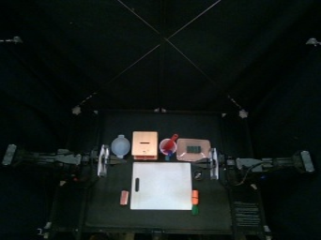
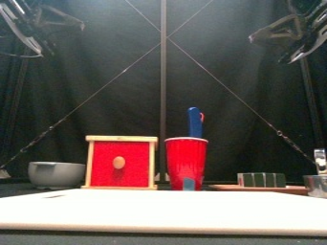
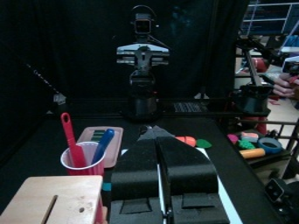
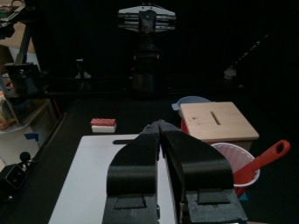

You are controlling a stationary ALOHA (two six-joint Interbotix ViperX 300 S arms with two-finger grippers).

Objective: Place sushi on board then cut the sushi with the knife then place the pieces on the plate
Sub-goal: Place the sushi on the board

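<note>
Now the left jaws and right jaws are pressed closed, empty, near the desk's side edges; the sushi [image 2: 262,179] lies on the tray [image 1: 201,141] toward the desk's back edge.

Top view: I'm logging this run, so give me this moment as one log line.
sushi on tray | knives in cup | board at front | left claw shut, at left | right claw shut, at right

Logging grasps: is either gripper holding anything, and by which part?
Nothing is held: the left gripper and right gripper are both shut and empty.
</note>
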